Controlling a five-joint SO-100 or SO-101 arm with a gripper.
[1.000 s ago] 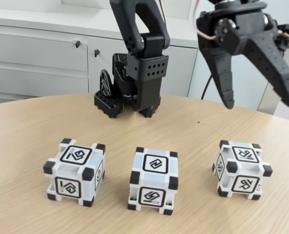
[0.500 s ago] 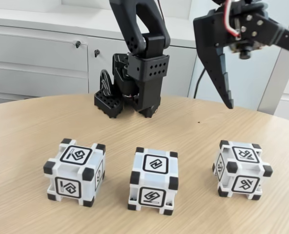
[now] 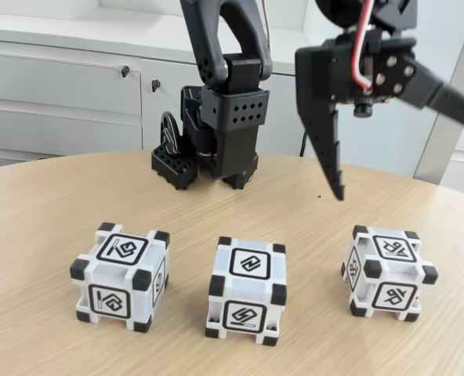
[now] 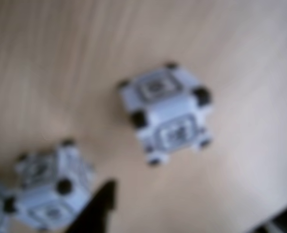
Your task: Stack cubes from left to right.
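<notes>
Three cubes sit in a row across the lower half of the fixed view: left cube [image 3: 121, 276], middle cube [image 3: 246, 290], right cube [image 3: 387, 271], well apart on the wooden table [image 3: 44, 204]. They look rigid, light and smooth-faced, best pinched across opposite flat faces. The gripper [image 3: 389, 157] hangs at upper right, spread wide and empty. Open room surrounds each cube; the arm's base [image 3: 216, 133] stands behind.

My fixed view is bright and evenly lit, sharp throughout; the cubes [image 3: 123, 276] cast only soft, short shadows on the table [image 3: 44, 211]. My wrist view is badly out of focus, with everything smeared.
</notes>
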